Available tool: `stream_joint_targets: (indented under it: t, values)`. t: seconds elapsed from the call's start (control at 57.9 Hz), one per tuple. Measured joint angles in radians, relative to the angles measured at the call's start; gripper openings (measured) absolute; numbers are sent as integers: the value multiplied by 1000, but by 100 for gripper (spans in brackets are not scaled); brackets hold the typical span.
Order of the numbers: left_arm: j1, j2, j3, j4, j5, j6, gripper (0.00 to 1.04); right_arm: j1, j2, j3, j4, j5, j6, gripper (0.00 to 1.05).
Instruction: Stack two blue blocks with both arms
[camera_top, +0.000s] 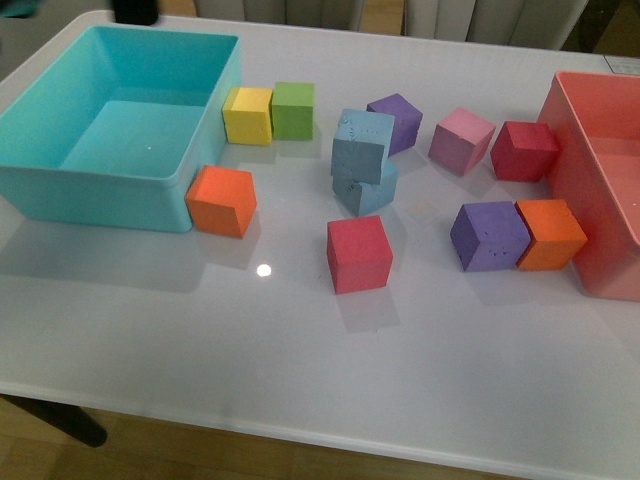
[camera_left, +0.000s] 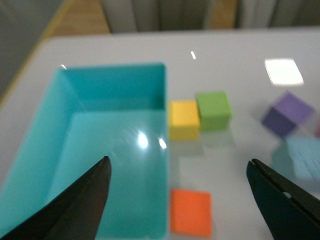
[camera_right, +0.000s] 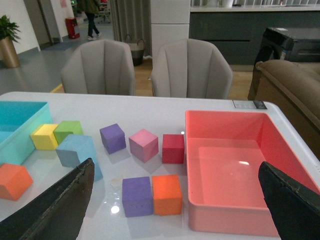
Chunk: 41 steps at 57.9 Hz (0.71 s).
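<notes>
In the front view the two pale blue blocks stand stacked mid-table: the upper one (camera_top: 362, 145) sits slightly skewed on the lower one (camera_top: 370, 190). The stack also shows in the right wrist view (camera_right: 76, 149) and, blurred, at the edge of the left wrist view (camera_left: 305, 157). My left gripper (camera_left: 177, 200) is open and empty, high and short of the turquoise bin and an orange cube (camera_left: 191, 212). My right gripper (camera_right: 175, 205) is open and empty, well short of a purple cube (camera_right: 136, 196) and an orange cube (camera_right: 166, 194). Neither gripper touches the stack.
A turquoise bin (camera_top: 60, 185) stands at the left and a pink bin (camera_top: 580, 190) at the right. Around the stack are yellow (camera_top: 248, 115), green (camera_top: 293, 109), orange (camera_top: 221, 200), red (camera_top: 359, 253), purple (camera_top: 396, 122), pink (camera_top: 461, 140) and dark red (camera_top: 523, 150) cubes.
</notes>
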<state>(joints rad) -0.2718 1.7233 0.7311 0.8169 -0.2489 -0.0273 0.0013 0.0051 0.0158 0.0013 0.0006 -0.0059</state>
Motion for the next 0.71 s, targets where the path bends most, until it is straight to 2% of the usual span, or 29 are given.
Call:
stream_joint_targets:
  t: [0.052, 0.104, 0.363, 0.484, 0.708]
  values:
    - [29, -58, -114, 171, 6, 5, 59, 0, 0, 0, 0, 0, 0, 96]
    - [45, -110, -183, 245, 21, 8, 50, 0, 0, 0, 0, 0, 0, 96]
    - [116, -293, -429, 310, 103, 15, 2, 0, 0, 0, 0, 0, 0, 96]
    - [144, -352, -512, 321, 126, 17, 2, 0, 0, 0, 0, -1, 0, 96]
    - [184, -546, -610, 227, 169, 17, 2, 0, 0, 0, 0, 0, 0, 96]
